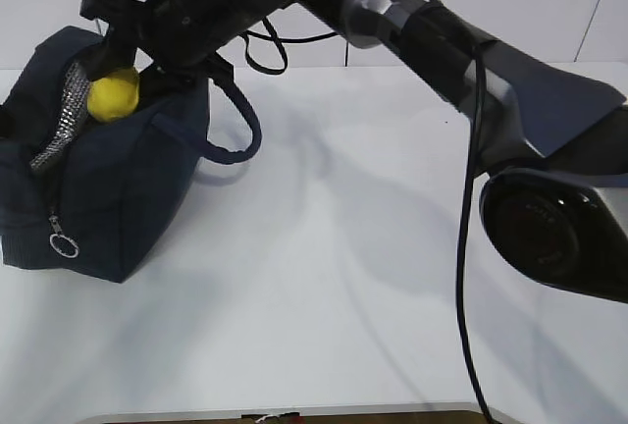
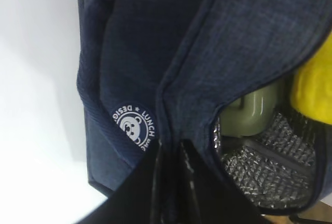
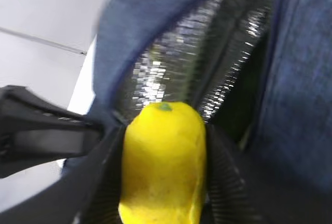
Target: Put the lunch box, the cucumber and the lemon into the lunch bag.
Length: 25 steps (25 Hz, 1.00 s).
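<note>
The navy lunch bag (image 1: 108, 198) stands open at the table's far left. My right gripper (image 1: 116, 79) reaches across and is opening around the yellow lemon (image 1: 114, 95), letting it go in the bag's mouth over the silver lining (image 3: 171, 73). In the right wrist view the lemon (image 3: 163, 156) sits between the fingers. My left gripper (image 2: 171, 154) is shut on the bag's rim (image 2: 166, 105) next to the white logo (image 2: 134, 125). The lunch box's pale green lid (image 2: 249, 112) shows inside the bag, with the lemon (image 2: 314, 89) above it. The cucumber is hidden.
The right arm (image 1: 442, 41) and its cable (image 1: 469, 247) span the table (image 1: 324, 277) from the right. The bag's loop handle (image 1: 240, 139) hangs to its right. The silver ring pull (image 1: 64, 244) hangs on the bag's front end.
</note>
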Available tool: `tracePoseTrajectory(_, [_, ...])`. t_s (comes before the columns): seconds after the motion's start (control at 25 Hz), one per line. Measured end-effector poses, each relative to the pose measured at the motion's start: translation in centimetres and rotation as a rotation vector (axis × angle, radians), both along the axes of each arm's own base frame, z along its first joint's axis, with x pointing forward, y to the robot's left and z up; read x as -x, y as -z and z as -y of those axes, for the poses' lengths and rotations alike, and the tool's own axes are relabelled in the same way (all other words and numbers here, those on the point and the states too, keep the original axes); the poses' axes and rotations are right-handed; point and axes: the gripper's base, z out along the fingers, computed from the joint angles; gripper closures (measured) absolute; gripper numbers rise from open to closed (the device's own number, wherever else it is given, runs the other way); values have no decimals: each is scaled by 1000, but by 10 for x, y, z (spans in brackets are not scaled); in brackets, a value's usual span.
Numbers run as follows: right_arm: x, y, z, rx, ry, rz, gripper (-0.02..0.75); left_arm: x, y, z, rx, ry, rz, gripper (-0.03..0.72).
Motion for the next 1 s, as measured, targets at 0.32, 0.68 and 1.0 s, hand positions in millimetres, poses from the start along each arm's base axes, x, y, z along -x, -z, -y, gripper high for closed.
tracePoseTrajectory(0.32, [1,-1,-1,-24,1,-12,184,0,0,1,7,-1,-1,680])
tracePoseTrajectory(0.68, [9,-6,-5,-78,-152,28,181,0,0,1,7,-1,-1,680])
tracePoseTrajectory(1.0, [18,-33,5,-6,-209,120,179,0,0,1,7,-1,-1,680])
